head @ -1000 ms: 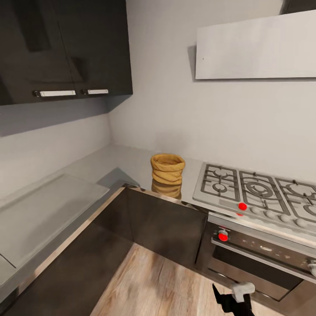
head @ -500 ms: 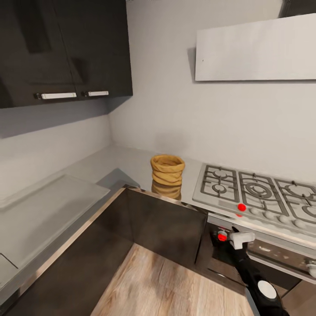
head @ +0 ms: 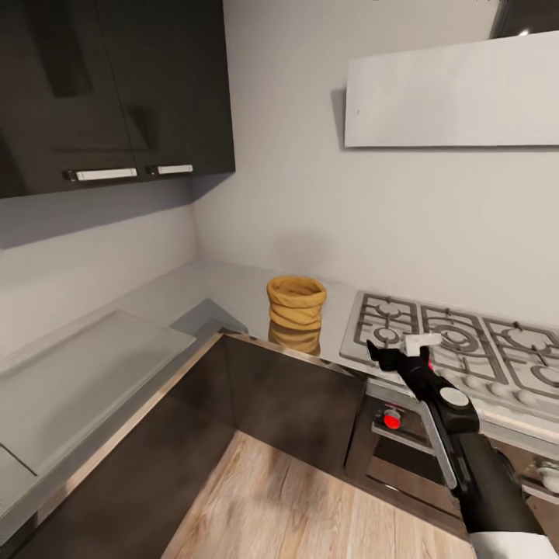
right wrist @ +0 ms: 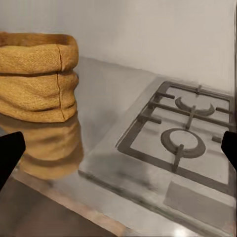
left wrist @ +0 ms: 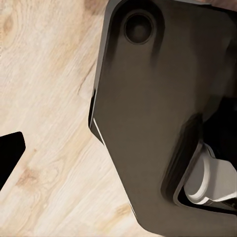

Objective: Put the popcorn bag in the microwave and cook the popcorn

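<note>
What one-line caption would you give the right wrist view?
Open right hand facing the popcorn bag on the countertop, gas hob beside it.

**Soft, even render light; slight smear**

Evenly lit, bright, with no visible lamp. Faint shadow under the upper cabinets (head: 116, 85) and beside the hood (head: 454, 92). Mirror-like countertop (head: 233, 291) reflecting the popcorn bag (head: 296, 303). Glossy sheen on cabinet doors. Mildly smeared textures throughout; blurred near edge in the right wrist view.

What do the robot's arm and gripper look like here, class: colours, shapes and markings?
The right arm is glossy black with a round white disc at one joint and a white cuff lower down. The right gripper has a black finger and a white block-shaped part.
</note>
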Robot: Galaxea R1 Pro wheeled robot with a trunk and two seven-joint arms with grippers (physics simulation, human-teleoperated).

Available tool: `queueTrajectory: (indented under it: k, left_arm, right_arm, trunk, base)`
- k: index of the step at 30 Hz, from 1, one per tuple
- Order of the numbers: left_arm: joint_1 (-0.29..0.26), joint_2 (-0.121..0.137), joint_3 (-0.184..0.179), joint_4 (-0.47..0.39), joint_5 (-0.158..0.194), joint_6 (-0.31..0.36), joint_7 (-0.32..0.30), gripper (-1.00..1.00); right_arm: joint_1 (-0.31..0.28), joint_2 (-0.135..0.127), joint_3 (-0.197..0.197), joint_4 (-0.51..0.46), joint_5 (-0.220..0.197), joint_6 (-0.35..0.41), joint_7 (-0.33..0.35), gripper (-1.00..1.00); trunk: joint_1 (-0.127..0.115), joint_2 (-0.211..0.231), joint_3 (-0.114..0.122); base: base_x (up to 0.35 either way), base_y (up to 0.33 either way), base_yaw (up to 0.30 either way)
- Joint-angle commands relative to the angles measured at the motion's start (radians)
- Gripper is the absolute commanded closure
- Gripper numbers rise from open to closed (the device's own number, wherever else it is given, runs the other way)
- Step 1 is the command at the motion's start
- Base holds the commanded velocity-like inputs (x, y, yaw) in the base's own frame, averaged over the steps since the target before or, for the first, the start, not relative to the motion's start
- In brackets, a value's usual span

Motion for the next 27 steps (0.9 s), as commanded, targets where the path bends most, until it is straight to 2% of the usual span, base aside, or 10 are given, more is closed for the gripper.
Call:
queueTrajectory:
  k: [1,4,7,9,15,17,21,22,24,27]
  left_arm:
    - [0.000,0.000,0.003,-0.001,0.001,0.001,0.000,-1.00]
    - [0.000,0.000,0.003,-0.001,0.001,0.001,0.000,-1.00]
    - [0.000,0.000,0.003,-0.001,0.001,0.001,0.000,-1.00]
    - [0.000,0.000,0.003,-0.001,0.001,0.001,0.000,-1.00]
    - [0.000,0.000,0.003,-0.001,0.001,0.001,0.000,-1.00]
    - [0.000,0.000,0.003,-0.001,0.001,0.001,0.000,-1.00]
    - [0.000,0.000,0.003,-0.001,0.001,0.001,0.000,-1.00]
    - [0.000,0.000,0.003,-0.001,0.001,0.001,0.000,-1.00]
    - [0.000,0.000,0.003,-0.001,0.001,0.001,0.000,-1.00]
    - [0.000,0.000,0.003,-0.001,0.001,0.001,0.000,-1.00]
  right_arm:
    - [-0.028,0.000,-0.002,-0.001,0.003,0.022,0.006,-1.00]
    - [-0.103,0.000,-0.003,-0.001,0.004,0.077,0.005,-1.00]
    - [-0.174,0.000,-0.003,-0.001,0.004,0.176,-0.002,-1.00]
    - [-0.255,-0.001,-0.003,0.003,0.004,0.283,-0.033,-1.00]
    - [-0.457,-0.001,-0.003,0.094,0.005,0.435,-0.102,-1.00]
    - [-0.593,-0.001,-0.003,0.245,0.005,0.499,-0.111,-1.00]
    - [-0.832,-0.001,-0.002,0.578,0.006,0.548,-0.120,-1.00]
    - [-0.888,-0.001,-0.002,0.655,0.006,0.560,-0.140,-1.00]
    - [-0.972,-0.001,-0.002,0.775,0.007,0.594,-0.198,-1.00]
    - [-1.049,-0.001,-0.002,0.853,0.007,0.613,-0.236,-1.00]
  trunk:
    - [-0.004,0.006,0.001]
    - [-0.015,0.027,0.011]
    - [-0.027,0.048,0.020]
    - [-0.034,0.062,0.027]
    - [-0.057,0.104,0.045]
    - [-0.065,0.118,0.052]
    - [-0.080,0.146,0.064]
    - [-0.084,0.153,0.067]
    - [-0.092,0.167,0.074]
    - [-0.103,0.188,0.083]
  base:
    - [0.000,0.000,0.000]
    - [0.000,0.000,0.000]
    - [0.000,0.000,0.000]
    - [0.000,0.000,0.000]
    - [0.000,0.000,0.000]
    - [0.000,0.000,0.000]
    - [0.000,0.000,0.000]
    - [0.000,0.000,0.000]
    - [0.000,0.000,0.000]
    - [0.000,0.000,0.000]
